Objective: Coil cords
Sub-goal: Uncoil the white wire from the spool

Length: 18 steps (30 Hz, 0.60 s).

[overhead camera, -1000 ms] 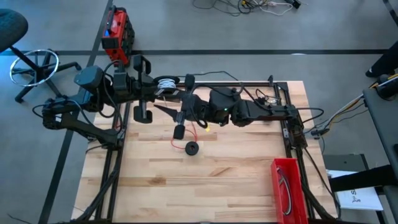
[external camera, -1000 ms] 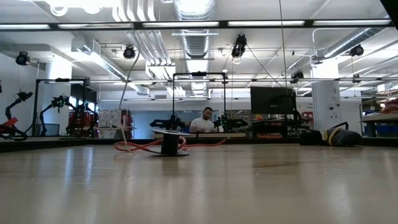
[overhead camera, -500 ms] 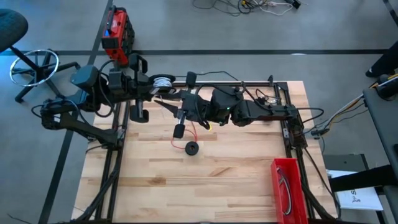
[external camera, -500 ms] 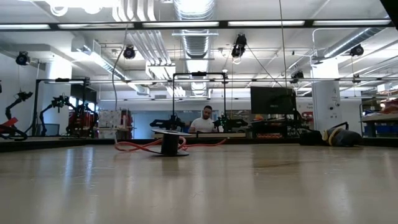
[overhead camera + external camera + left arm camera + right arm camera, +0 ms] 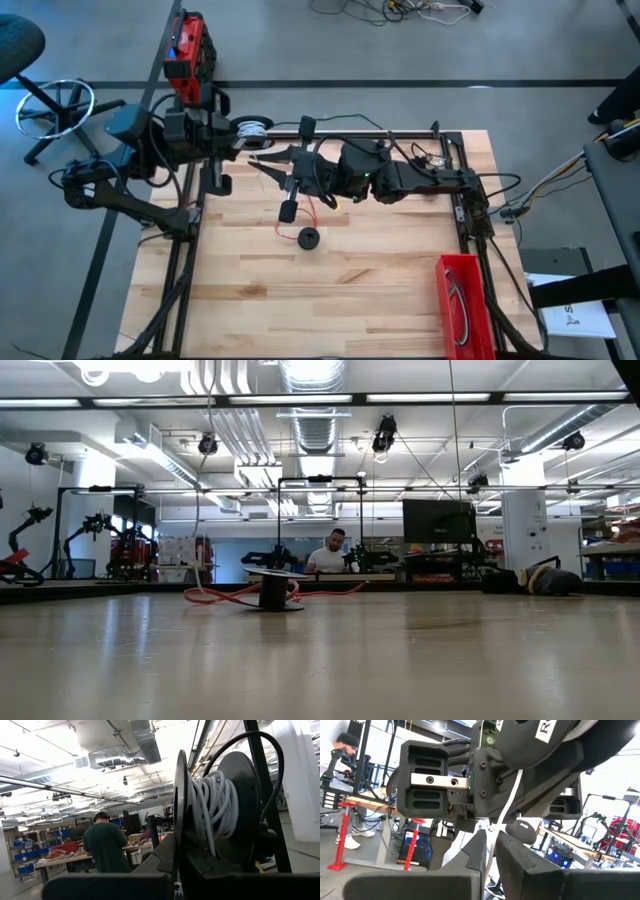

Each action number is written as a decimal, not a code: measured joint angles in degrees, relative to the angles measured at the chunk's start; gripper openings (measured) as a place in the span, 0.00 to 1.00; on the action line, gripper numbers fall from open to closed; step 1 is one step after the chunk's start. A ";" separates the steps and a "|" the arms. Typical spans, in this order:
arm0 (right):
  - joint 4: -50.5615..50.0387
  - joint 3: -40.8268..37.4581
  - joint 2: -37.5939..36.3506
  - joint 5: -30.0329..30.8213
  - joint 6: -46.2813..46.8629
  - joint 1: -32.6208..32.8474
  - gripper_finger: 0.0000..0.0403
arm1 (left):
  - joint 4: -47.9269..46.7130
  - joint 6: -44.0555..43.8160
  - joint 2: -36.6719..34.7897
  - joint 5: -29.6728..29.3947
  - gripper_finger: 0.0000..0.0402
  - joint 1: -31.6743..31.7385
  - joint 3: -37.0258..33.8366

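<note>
1. White cord (image 5: 212, 812) sits wound on a dark spool (image 5: 252, 127) that the left gripper (image 5: 175, 865) clamps by its flange, just off the worktop's far left corner; a strand of it runs taut to the right gripper (image 5: 490, 851), whose fingers pinch it over the far edge of the worktop (image 5: 380, 300).
2. To wind well, I judge the right gripper should keep the strand taut and guide it squarely between the flanges, so that turns lie side by side and none slips off.
3. The red cord (image 5: 318, 214) lies loose near the worktop's middle beside a small black spool (image 5: 309, 238).
4. A red bin (image 5: 462, 300) stands at the near right corner.
5. The room behind is a workshop; a person (image 5: 331, 553) sits at a bench.
</note>
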 joint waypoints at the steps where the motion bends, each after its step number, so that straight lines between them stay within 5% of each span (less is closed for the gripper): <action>1: -0.02 0.00 0.00 0.01 0.00 0.00 0.08 | 0.01 0.00 -0.06 0.00 0.00 0.00 0.00; 18: -0.15 0.02 0.00 0.05 -6.52 1.20 0.01 | -1.60 0.00 -0.80 -0.48 0.00 0.00 0.00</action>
